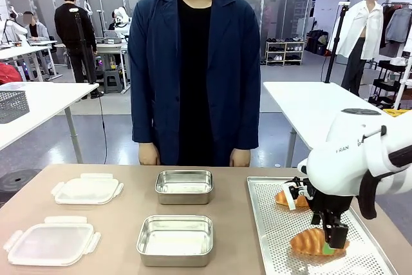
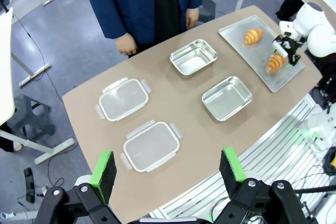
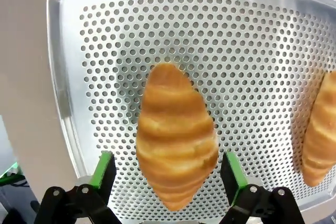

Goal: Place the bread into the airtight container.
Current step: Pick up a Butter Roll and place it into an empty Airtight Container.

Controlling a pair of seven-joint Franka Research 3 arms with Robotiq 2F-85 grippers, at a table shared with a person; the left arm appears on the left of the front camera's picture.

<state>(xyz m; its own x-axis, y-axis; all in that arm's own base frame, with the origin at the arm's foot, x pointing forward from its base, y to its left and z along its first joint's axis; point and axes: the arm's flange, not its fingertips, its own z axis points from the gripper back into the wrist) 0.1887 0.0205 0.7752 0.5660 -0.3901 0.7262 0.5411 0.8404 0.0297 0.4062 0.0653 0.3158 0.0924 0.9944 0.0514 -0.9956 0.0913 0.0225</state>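
1. Two croissants lie on the tray [image 1: 270, 223] at my right. The near croissant [image 3: 176, 135] lies flat between the spread pads of my right gripper [image 3: 168, 167], not gripped yet.
2. It looks light, soft and flaky, so it crushes easily. I'd take it across the thick middle and squeeze gently.
3. My left gripper [image 2: 168, 167] gapes high over the table, holding nothing.
4. The near container [image 1: 175, 239] and far container [image 1: 184, 186] sit left of the tray, both empty, with the lids [image 1: 51, 244] further left.
5. The far croissant [image 1: 290, 198] is apart. Only the tray rim seems in the way.
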